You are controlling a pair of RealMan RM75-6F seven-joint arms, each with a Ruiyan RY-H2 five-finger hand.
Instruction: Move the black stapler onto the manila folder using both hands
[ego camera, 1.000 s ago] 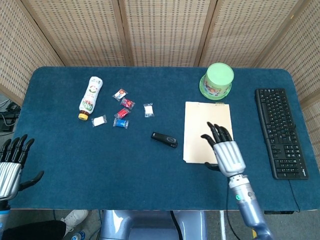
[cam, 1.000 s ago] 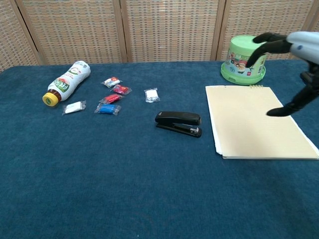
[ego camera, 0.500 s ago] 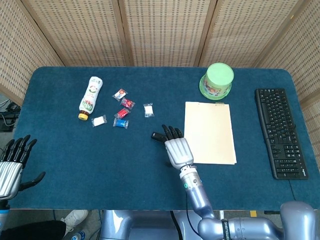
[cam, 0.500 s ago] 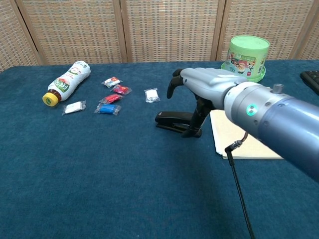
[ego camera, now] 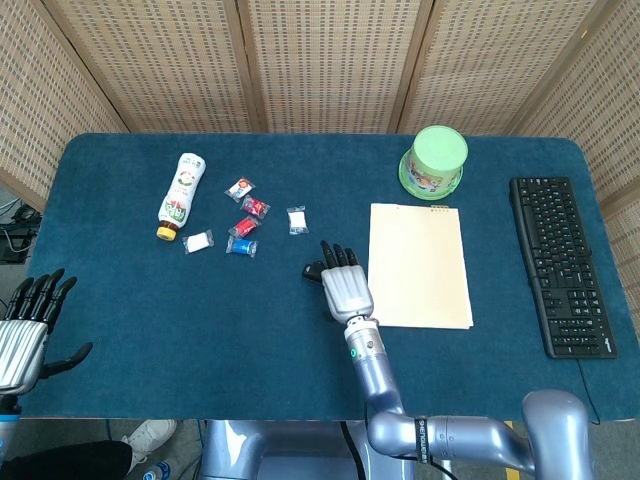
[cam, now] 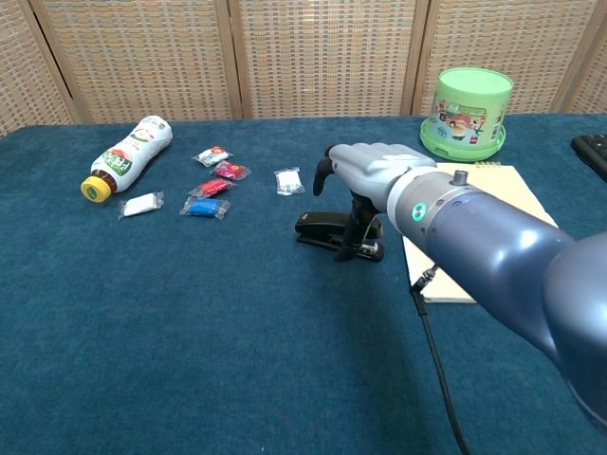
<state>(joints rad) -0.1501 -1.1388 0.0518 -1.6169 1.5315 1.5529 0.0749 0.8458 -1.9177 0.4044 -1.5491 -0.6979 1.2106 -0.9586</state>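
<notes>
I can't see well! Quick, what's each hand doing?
Left hand: open, holding nothing.
Right hand: over the black stapler; grip cannot be told.

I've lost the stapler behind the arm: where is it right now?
The black stapler lies on the blue table just left of the manila folder, under the right hand. In the head view only its end shows.

matt blue cloth table (ego camera: 150,300); glossy black plastic stapler (cam: 322,229); matt paper folder (ego camera: 420,265); metallic right hand (ego camera: 345,288).
</notes>
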